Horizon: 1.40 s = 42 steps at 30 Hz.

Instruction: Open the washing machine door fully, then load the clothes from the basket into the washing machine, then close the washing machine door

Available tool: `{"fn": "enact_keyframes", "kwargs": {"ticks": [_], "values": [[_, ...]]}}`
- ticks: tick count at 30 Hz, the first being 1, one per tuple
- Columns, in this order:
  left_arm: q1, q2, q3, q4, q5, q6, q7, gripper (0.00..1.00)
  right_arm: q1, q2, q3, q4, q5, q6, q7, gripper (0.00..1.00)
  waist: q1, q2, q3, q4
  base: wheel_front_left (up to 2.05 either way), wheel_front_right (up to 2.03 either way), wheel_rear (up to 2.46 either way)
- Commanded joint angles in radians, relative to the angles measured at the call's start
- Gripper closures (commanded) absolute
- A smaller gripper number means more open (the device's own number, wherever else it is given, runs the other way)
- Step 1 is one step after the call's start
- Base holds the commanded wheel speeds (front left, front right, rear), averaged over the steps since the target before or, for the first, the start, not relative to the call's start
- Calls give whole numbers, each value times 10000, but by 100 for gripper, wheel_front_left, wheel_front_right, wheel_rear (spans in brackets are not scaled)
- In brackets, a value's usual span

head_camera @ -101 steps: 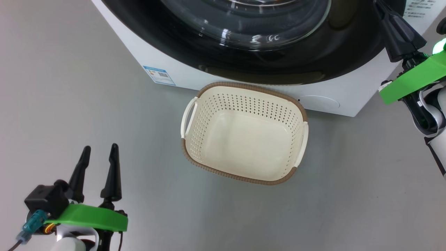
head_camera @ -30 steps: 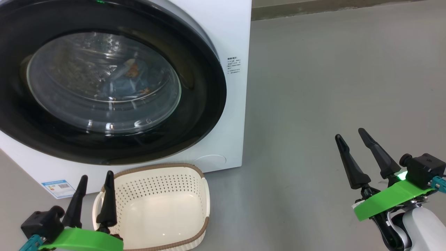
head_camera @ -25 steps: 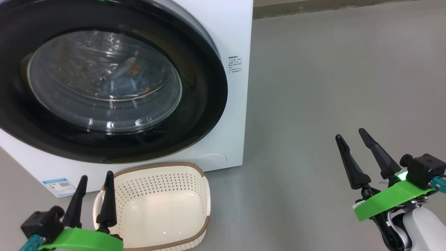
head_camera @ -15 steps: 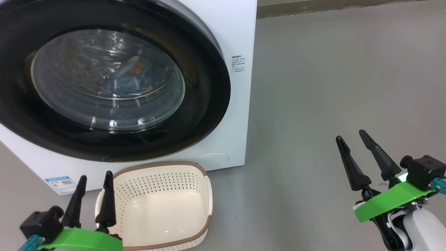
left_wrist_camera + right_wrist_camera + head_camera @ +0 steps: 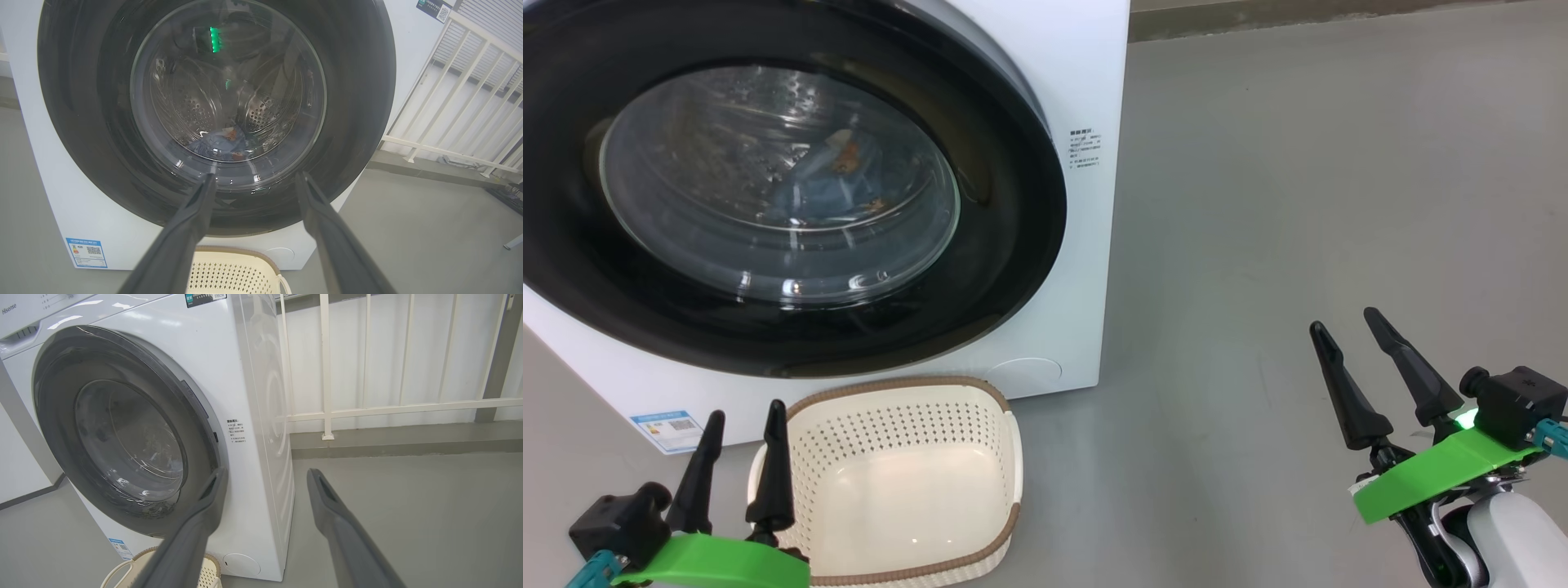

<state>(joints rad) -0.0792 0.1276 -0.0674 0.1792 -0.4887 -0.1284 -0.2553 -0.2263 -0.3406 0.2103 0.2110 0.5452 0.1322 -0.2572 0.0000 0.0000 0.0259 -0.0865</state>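
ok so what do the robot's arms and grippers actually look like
The left gripper and right gripper each have two long black fingers tapering to narrow tips. A bright green plate crosses each wrist, beside a black camera block with a teal cable plug. The right forearm is glossy white, with a small green light lit above it.

The big white washing machine (image 5: 1094, 82) stands on the grey floor (image 5: 1298, 204), and its round washing machine door (image 5: 1013, 245), with a wide shiny black ring and a bulging glass middle, is shut. Behind the glass the clothes (image 5: 837, 175) lie low inside the machine, a soft blue heap with small orange-brown spots. The basket (image 5: 890, 425), cream with little holes and a brown rim, sits upright on the floor just in front of the machine, under the door, its smooth bottom bare.
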Motion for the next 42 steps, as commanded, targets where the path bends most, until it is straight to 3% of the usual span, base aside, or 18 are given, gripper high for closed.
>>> {"fn": "enact_keyframes", "kwargs": {"ticks": [1,12,13,23,27,42], "values": [[-213,163,345,-229,31,-23,-65,0,-15,-75,107,-228,-70,-15,-46,0,0,0,-3,1,0,0,0],[-219,116,347,-282,-137,-23,-65,0,-28,-78,107,-241,-55,-15,-46,0,0,0,23,9,0,0,0],[3,-47,-1,8,-121,4,0,100,11,12,11,30,4,0,0,100,0,0,22,10,0,0,0],[172,-255,34,328,-755,4,213,100,275,350,-73,347,634,-1,194,100,22,0,-16,59,0,0,0],[151,-272,92,351,-1112,3,330,100,304,426,-167,355,988,-1,303,100,2,0,-6,86,0,0,0],[80,-337,320,402,-2435,0,771,100,413,719,-528,358,2290,-3,715,100,0,0,-30,189,0,0,0]]}}
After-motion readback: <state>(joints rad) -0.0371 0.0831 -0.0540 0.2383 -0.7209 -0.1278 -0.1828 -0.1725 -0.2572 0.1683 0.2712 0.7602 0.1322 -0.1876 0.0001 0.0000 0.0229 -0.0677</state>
